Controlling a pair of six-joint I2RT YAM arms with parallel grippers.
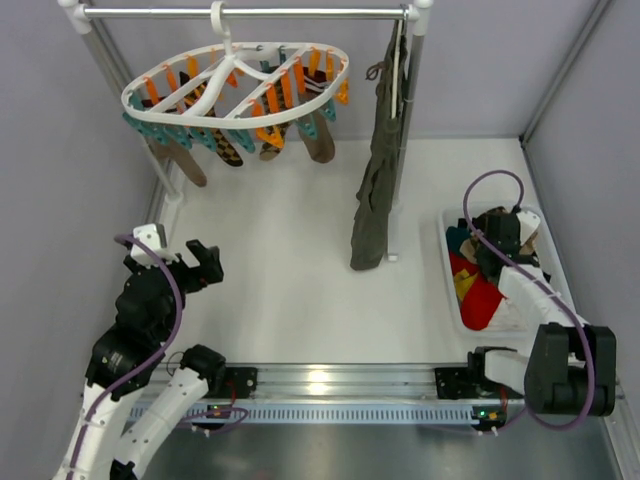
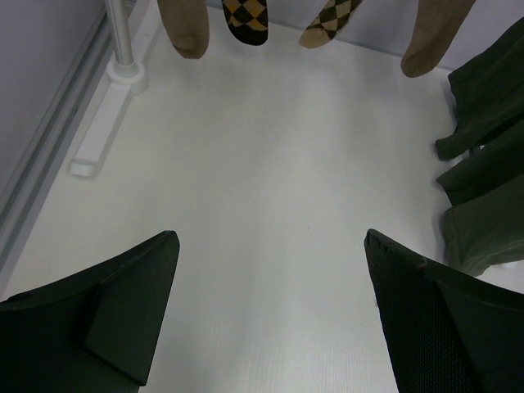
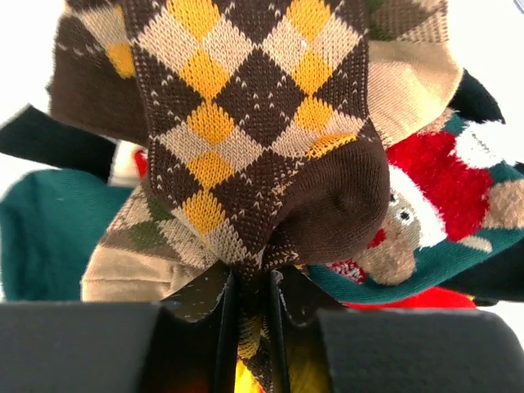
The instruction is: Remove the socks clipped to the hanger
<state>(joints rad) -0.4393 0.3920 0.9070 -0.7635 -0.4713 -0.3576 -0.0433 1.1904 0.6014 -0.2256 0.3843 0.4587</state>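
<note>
The white oval hanger [image 1: 240,62] with orange and teal clips hangs from the metal rail at the back left. Several socks [image 1: 228,148] hang clipped under it; their toes show at the top of the left wrist view [image 2: 247,18]. My left gripper [image 1: 200,265] is open and empty, well above the table, well in front of the hanger; its fingers [image 2: 123,303] stand wide apart. My right gripper [image 3: 252,278] is shut on a brown argyle sock [image 3: 246,115] over the white bin [image 1: 450,290] at the right.
A long dark olive-grey garment [image 1: 378,180] hangs from the rail's right post; it also shows in the left wrist view [image 2: 487,164]. The bin holds red and teal clothes [image 1: 478,295] and other socks. The rail's left post foot [image 2: 127,74] stands ahead left.
</note>
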